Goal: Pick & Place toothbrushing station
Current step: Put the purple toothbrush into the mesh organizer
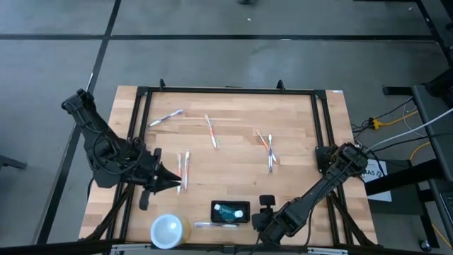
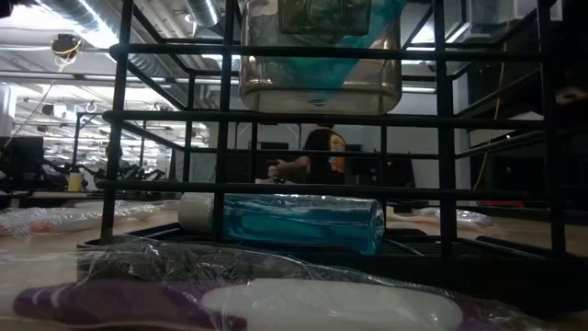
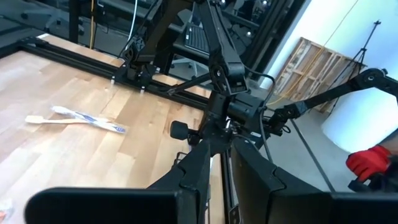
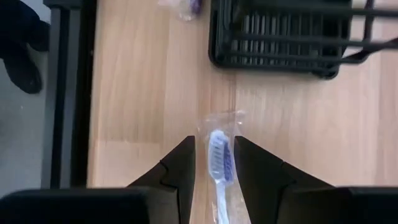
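The toothbrushing station, a black wire holder box (image 1: pixel 230 211) (image 4: pixel 280 37), stands near the table's near edge with a teal tube (image 2: pixel 294 221) lying in it. Just to its right a clear-wrapped toothbrush (image 4: pixel 219 158) lies on the wood, its blue-white head toward the station. My right gripper (image 4: pixel 214 142) (image 1: pixel 265 210) points steeply down over it, open. One finger stands on each side of the head, with wood showing between them and the brush. Whether they touch the clear wrapper I cannot tell. My left gripper (image 1: pixel 175 185) hangs raised at the table's left, beside two wrapped toothbrushes (image 1: pixel 182 170).
A white-topped yellow cup (image 1: pixel 168 230) stands at the near edge, left of the station. Another wrapped toothbrush (image 1: pixel 216 224) (image 2: pixel 276 308) lies in front of the station. More lie at the far left (image 1: pixel 166 117), middle (image 1: pixel 211 131) and right (image 1: pixel 267 149). Black rails (image 1: pixel 226 91) frame the table.
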